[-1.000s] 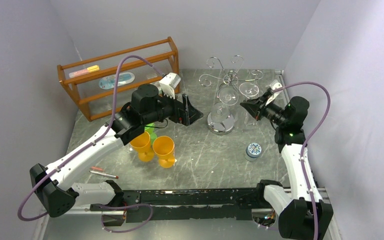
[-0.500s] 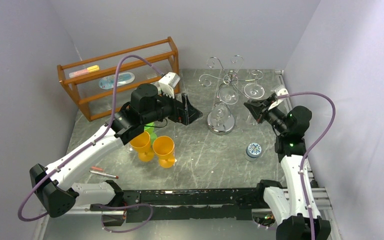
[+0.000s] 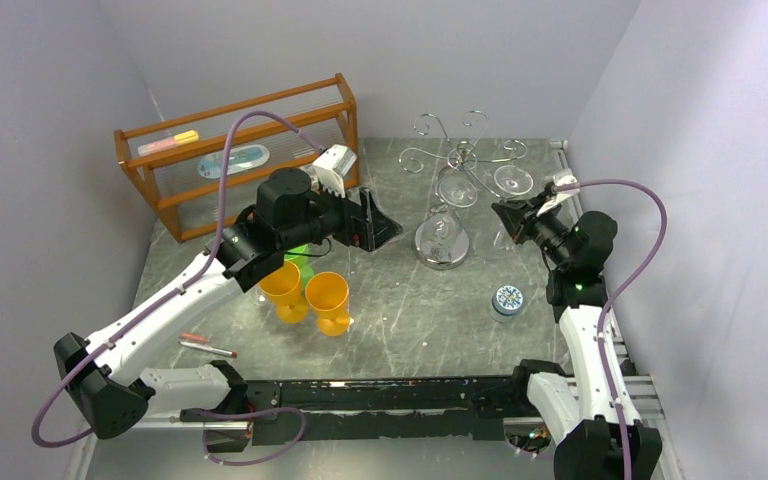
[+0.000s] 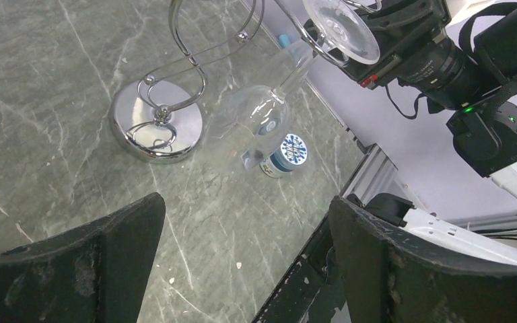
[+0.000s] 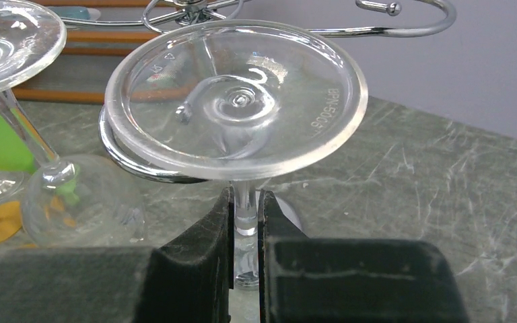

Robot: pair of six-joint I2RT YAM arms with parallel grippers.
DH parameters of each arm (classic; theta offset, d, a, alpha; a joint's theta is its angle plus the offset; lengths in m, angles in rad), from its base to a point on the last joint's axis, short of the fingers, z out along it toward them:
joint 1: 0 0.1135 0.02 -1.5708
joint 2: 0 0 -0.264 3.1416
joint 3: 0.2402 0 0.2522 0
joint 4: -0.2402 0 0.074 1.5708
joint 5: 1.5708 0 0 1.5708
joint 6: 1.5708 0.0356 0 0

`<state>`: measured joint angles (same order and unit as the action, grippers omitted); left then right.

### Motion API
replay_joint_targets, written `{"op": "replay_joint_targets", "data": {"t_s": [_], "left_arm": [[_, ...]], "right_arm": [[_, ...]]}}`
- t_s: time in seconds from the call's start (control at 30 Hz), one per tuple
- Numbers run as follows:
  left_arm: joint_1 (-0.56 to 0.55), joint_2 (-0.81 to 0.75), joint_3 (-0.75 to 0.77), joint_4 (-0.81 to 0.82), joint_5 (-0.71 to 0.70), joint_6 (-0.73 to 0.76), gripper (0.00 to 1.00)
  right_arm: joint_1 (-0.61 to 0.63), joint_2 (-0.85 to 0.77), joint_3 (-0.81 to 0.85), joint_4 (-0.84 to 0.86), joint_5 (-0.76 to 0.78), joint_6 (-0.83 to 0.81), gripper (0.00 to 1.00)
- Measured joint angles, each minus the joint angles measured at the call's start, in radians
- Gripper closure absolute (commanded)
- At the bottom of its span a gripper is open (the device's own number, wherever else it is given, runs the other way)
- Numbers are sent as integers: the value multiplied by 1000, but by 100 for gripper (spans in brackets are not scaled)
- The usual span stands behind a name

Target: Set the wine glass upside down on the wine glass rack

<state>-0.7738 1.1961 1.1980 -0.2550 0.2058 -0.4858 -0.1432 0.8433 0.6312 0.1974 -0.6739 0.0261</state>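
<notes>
Right gripper pinches wine glass (stem).

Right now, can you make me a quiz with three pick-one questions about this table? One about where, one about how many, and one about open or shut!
1. Where does the right end effector hold the wine glass?
A. by the bowl
B. by the stem
C. by the rim of the foot

2. How many orange cups stand on the table?
A. one
B. two
C. four

3. How is the left end effector?
A. wide open, holding nothing
B. shut, holding nothing
C. shut on an orange cup

Answers:
1. B, since the right wrist view shows both fingers pinching the stem just under the foot.
2. B, since the top view shows two side by side.
3. A, since its fingers stand far apart with only table between them.
</notes>
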Motion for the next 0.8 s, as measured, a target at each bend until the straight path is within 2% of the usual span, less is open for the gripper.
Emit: {"op": "replay_joint_targets", "data": {"t_s": [0.1, 0.2, 0.37, 0.47, 0.63, 0.8], "left_arm": [[0, -7, 0, -8, -1, 0, 5], [1, -13, 0, -22, -3, 0, 5], [3, -31, 0, -49, -16, 10, 4], [4, -48, 0, -77, -32, 25, 4], [5, -89, 0, -140, -69, 55, 4], [5, -136, 2, -215, -109, 101, 4]], "right_arm": [[3, 3, 0, 1, -4, 11, 83], [3, 4, 0, 0, -6, 27, 66], [3, 8, 1, -9, -5, 55, 51], [3, 7, 3, -35, 4, 69, 36], [3, -34, 3, -106, 39, 84, 26], [3, -132, 16, -191, 83, 100, 24]]}}
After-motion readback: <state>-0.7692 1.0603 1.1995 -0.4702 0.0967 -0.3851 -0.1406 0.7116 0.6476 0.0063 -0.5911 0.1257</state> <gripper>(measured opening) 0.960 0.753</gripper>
